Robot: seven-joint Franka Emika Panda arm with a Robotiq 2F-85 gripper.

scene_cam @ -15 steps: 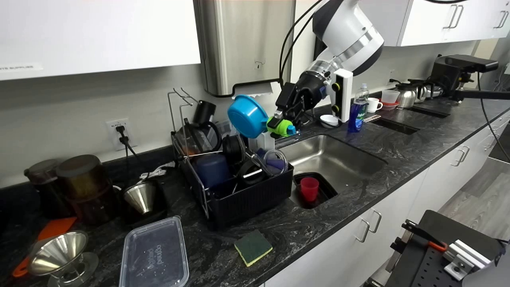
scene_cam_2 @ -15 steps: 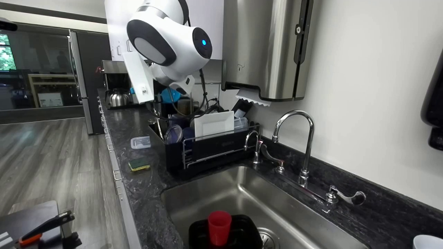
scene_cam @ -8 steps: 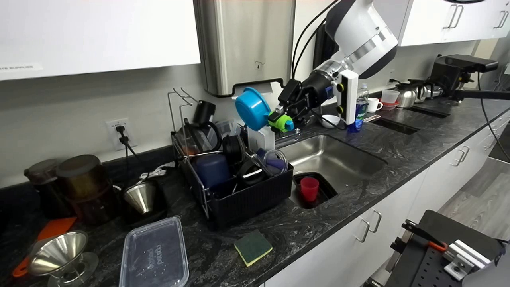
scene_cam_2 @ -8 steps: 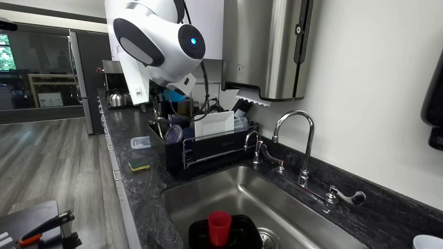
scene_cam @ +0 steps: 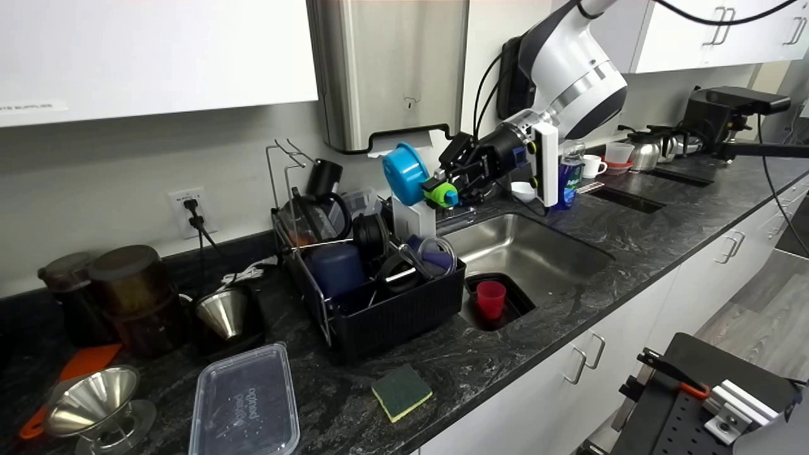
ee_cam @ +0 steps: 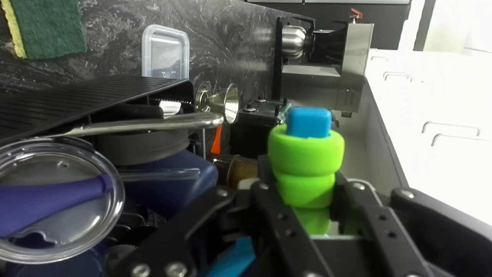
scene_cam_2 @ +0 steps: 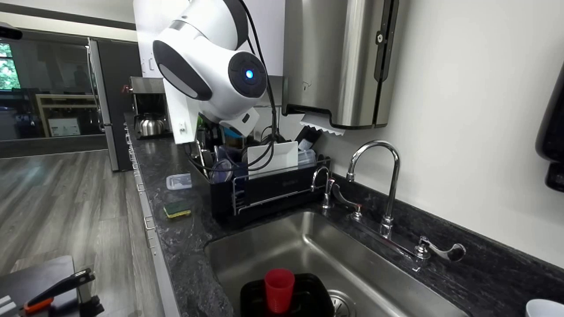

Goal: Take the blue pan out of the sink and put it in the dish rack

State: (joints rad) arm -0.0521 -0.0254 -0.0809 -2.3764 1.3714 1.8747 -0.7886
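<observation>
The blue pan [scene_cam: 404, 172] hangs in the air, tilted on its side, above the sink-side back part of the black dish rack [scene_cam: 398, 323]. My gripper [scene_cam: 436, 188] is shut on its green handle [scene_cam: 444, 195]. In the wrist view the fingers [ee_cam: 301, 173] press the green handle from both sides, and a bit of the blue pan [ee_cam: 234, 261] shows below. In an exterior view the arm hides most of the pan [scene_cam_2: 232, 132] and the gripper. The rack [scene_cam_2: 282, 184] is filled with dishes. The sink [scene_cam: 562, 243] is to the right of the rack.
A white square plate [scene_cam_2: 273, 157] stands in the rack, with a glass carafe [scene_cam: 310, 218] and a dark blue container [scene_cam: 338, 268]. A red cup [scene_cam_2: 279, 290] is in a black tray in the sink. The paper towel dispenser [scene_cam: 404, 76] hangs above. A sponge [scene_cam: 402, 392] lies in front.
The held pan has shifted slightly right and up in an exterior view and tilted a little. The arm's wrist has turned. The grip on the handle is unchanged.
</observation>
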